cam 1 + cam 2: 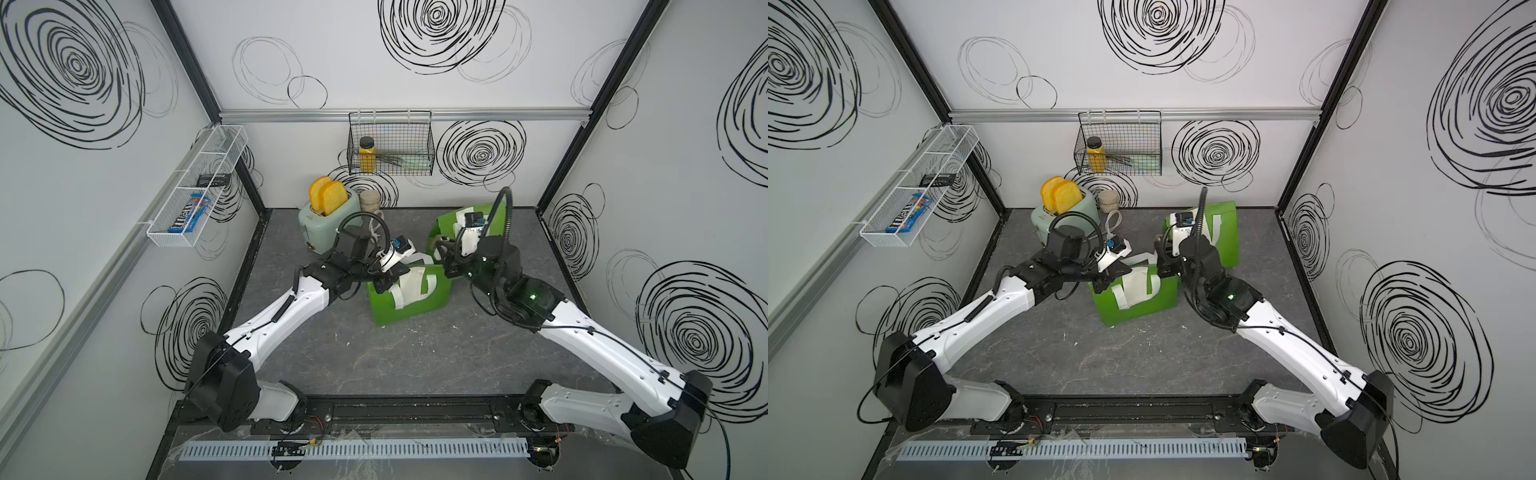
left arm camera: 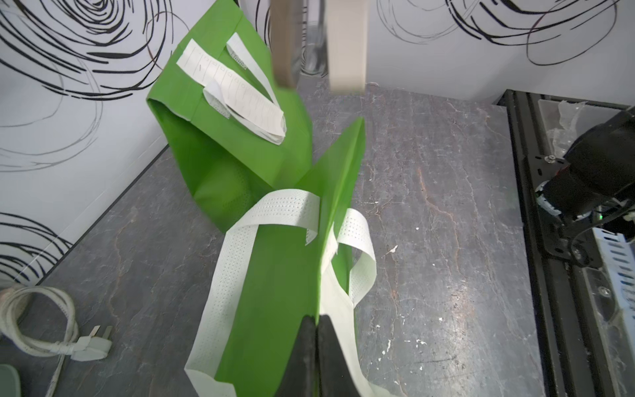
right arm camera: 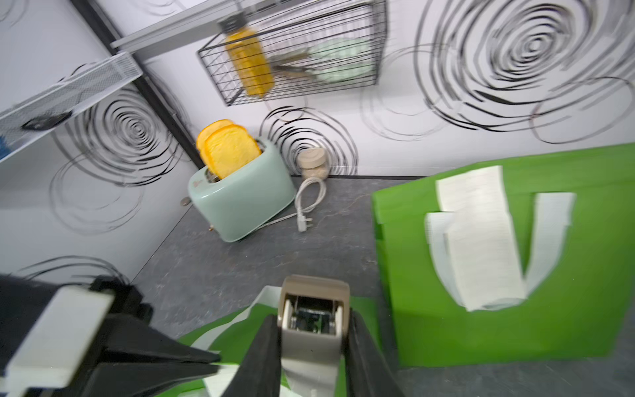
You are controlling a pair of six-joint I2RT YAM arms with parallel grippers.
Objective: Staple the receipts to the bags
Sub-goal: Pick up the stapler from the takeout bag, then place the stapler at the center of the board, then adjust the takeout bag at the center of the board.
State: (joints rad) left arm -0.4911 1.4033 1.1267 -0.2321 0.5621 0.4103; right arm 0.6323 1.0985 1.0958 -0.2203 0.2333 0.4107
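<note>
Just right of and in front of the mint-green toaster (image 1: 328, 222), which holds two yellow toast slices (image 1: 328, 194), the left end effector (image 2: 315, 323) has its jaws pressed together on the top rim of the nearer bright green fabric tote bag (image 1: 415, 309). That thin hold could slip, letting the bag sag on the grey worktop (image 1: 415, 357) and shifting the broad white paper strip (image 1: 1133, 286) on its front, apparently a receipt. Farther right of the toaster, the right end effector (image 3: 312, 318) clamps a beige stapler (image 3: 311, 347), which could bite a white strap handle (image 2: 285, 209) instead of paper. Farthest right of the toaster stands the second green bag (image 3: 446, 337), a printed white receipt (image 3: 481, 240) draped on its front. Count: two bags, seemingly two receipts, one stapler, one toaster.
</note>
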